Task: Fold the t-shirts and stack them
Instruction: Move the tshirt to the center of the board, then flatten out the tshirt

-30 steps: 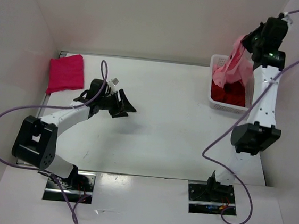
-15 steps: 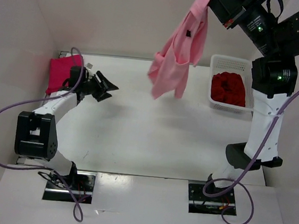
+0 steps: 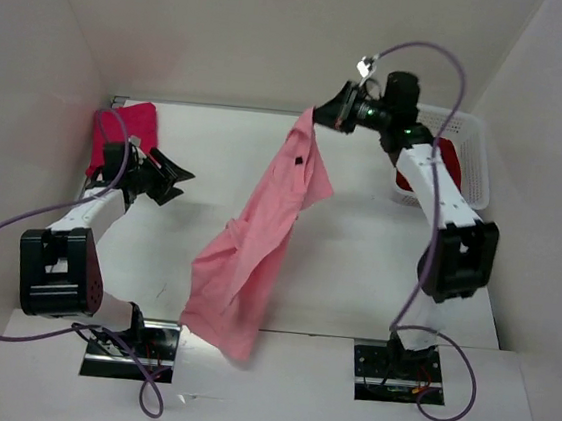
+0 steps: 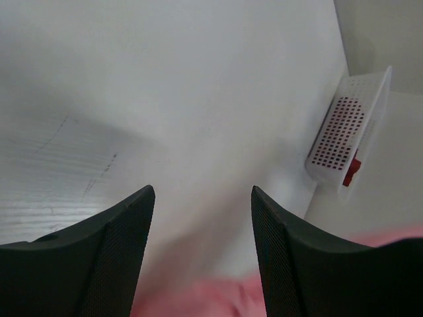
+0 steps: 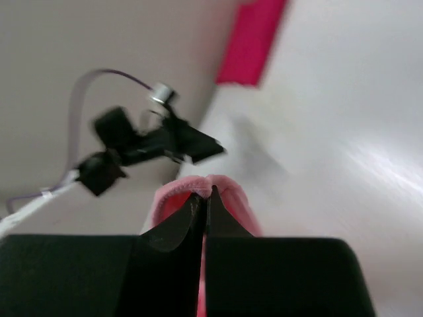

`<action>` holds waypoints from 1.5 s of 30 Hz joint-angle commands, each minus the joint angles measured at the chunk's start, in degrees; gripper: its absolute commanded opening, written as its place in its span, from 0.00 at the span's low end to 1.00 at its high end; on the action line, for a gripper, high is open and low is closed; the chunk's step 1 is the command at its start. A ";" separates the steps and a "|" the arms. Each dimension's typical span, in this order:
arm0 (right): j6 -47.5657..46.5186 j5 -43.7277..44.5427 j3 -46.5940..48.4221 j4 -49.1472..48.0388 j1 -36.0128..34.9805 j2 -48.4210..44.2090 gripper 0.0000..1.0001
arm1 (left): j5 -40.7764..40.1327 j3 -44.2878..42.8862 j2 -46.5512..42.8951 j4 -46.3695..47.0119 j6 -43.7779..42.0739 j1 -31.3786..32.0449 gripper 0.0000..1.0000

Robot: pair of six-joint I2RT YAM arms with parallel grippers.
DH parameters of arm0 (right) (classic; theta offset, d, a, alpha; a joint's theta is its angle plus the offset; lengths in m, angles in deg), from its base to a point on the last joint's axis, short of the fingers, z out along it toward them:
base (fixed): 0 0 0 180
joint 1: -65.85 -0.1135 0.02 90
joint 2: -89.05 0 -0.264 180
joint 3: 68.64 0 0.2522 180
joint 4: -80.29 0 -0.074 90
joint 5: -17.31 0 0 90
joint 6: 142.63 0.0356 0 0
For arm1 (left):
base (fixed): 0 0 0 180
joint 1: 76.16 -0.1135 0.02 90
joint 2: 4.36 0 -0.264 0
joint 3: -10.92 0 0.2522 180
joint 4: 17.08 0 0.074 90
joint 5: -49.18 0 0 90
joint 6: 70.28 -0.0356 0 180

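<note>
1. Table (image 3: 354,279): white top. The white mesh basket (image 3: 477,161) sits at its far right corner, and every place below is given from that basket.
2. Salmon pink t-shirt (image 3: 257,248): unfolded and held up by one edge just left of the basket. It trails in a long diagonal away from the basket toward the near edge, and its low end overlaps that edge in the top view. Cannot tell if the cloth touches the table. A small dark tag shows near the held end. Blurred pink also shows at the bottom of the left wrist view (image 4: 218,297).
3. Basket: upright, with perforated walls, also seen from the left wrist (image 4: 344,132).
4. Bright magenta-red t-shirt (image 3: 130,119): folded flat, well apart from the basket at the opposite far corner, partly behind the left arm. It shows as a blurred strip in the right wrist view (image 5: 251,43).
5. Dark crimson t-shirt (image 3: 450,163): bunched inside the basket, with a bit of red showing through the wall (image 4: 352,170).
6. Right gripper (image 3: 323,114): raised just left of the basket and clenched on a fold of the salmon pink t-shirt, with pink cloth pinched at the fingertips (image 5: 205,198).
7. Left gripper (image 3: 168,181): well apart from the basket, near the magenta-red t-shirt. Its fingers are spread and hold nothing (image 4: 201,198).
</note>
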 commanded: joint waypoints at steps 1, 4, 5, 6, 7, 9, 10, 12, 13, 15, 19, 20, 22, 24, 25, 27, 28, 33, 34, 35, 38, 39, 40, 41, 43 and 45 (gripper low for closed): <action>-5.72 -3.80 -2.32 -2.31 0.07 8.07 0.00 | -0.13 2.03 -1.33 -0.59 -4.22 0.07 0.68; -8.19 -2.83 4.51 2.25 0.07 15.64 0.00 | -0.65 3.70 -2.38 -2.69 -6.76 0.07 0.68; -8.71 -0.22 6.72 3.40 0.07 17.07 0.00 | -0.66 3.71 -3.17 -3.40 -7.56 0.07 0.68; -9.42 1.63 9.18 4.80 0.07 18.39 0.00 | -2.14 4.41 -3.79 -4.10 -8.27 0.07 0.68; -9.42 3.30 11.90 8.04 0.07 19.79 0.00 | -2.76 4.41 -4.32 -5.33 -8.88 0.59 0.68; -9.42 9.86 20.25 12.27 0.60 24.10 0.07 | -3.29 5.99 -6.25 -6.48 -9.59 1.38 0.68; -9.42 11.91 25.24 17.07 0.60 25.24 0.25 | -4.08 6.00 -7.30 -6.48 -9.59 1.91 0.68; -8.73 15.53 26.87 20.27 0.60 26.22 0.46 | -4.61 6.70 -8.09 -8.32 -10.21 2.61 0.68; -8.02 15.54 24.52 20.29 0.60 25.53 0.56 | -5.22 6.70 -8.88 -8.85 -10.21 3.48 0.66; -8.02 16.67 18.21 18.72 0.60 19.48 0.59 | -6.36 7.31 -9.94 -10.43 -11.26 4.98 0.63; -9.86 23.52 -4.17 17.47 -4.66 7.61 0.48 | -14.86 8.01 -13.02 -13.42 -11.26 12.70 0.58; -9.86 23.54 -7.63 17.47 -5.46 5.59 0.37 | -16.46 8.71 -13.02 -13.95 -11.26 15.68 0.58; -8.82 21.78 -18.36 16.43 -7.56 0.22 0.22 | -19.53 9.77 -12.50 -14.66 -10.73 18.07 0.58; -8.19 21.78 -27.12 14.50 -12.74 -3.46 0.14 | -19.55 11.87 -10.58 -14.05 -9.25 19.40 0.61; -6.28 23.61 -29.62 13.79 -14.50 -4.09 0.14 | -19.55 12.49 -9.52 -14.04 -9.24 20.27 0.62; -4.07 23.62 -36.02 9.93 -16.80 -4.10 0.31 | -19.55 13.11 -7.15 -12.64 -8.45 21.59 0.64; -3.28 22.15 -37.36 8.70 -17.32 -4.10 0.40 | -19.55 13.11 -5.05 -12.64 -8.45 21.60 0.64; -1.34 23.35 -37.56 5.87 -17.33 -0.51 0.54 | -20.08 13.64 -3.01 -9.21 -8.45 22.13 0.65; -1.34 24.06 -36.94 6.39 -17.33 0.55 0.54 | -19.47 13.64 -1.96 -8.08 -8.45 22.13 0.65; -1.95 24.59 -35.63 6.92 -17.33 1.60 0.54 | -18.16 13.64 -0.30 -8.07 -8.45 22.13 0.65; -1.43 24.59 -35.62 5.54 -17.33 3.80 0.54 | -17.44 13.03 2.79 -5.70 -7.92 23.35 0.62; -1.42 24.59 -35.62 4.65 -17.33 3.81 0.53 | -17.44 12.50 3.32 -5.69 -7.92 23.36 0.59; -1.42 24.59 -35.62 4.64 -17.33 5.20 0.52 | -17.44 11.98 3.85 -5.00 -7.31 24.14 0.56; -0.90 24.59 -35.62 4.12 -17.33 5.83 0.50 | -17.44 11.97 4.63 -4.47 -7.31 24.15 0.53; -0.90 25.11 -34.91 4.12 -17.33 7.67 0.45 | -16.83 11.36 4.64 -3.76 -6.78 24.67 0.42; -0.90 25.12 -32.90 4.12 -17.33 8.55 0.37 | -16.83 11.36 4.64 -3.24 -6.78 24.67 0.34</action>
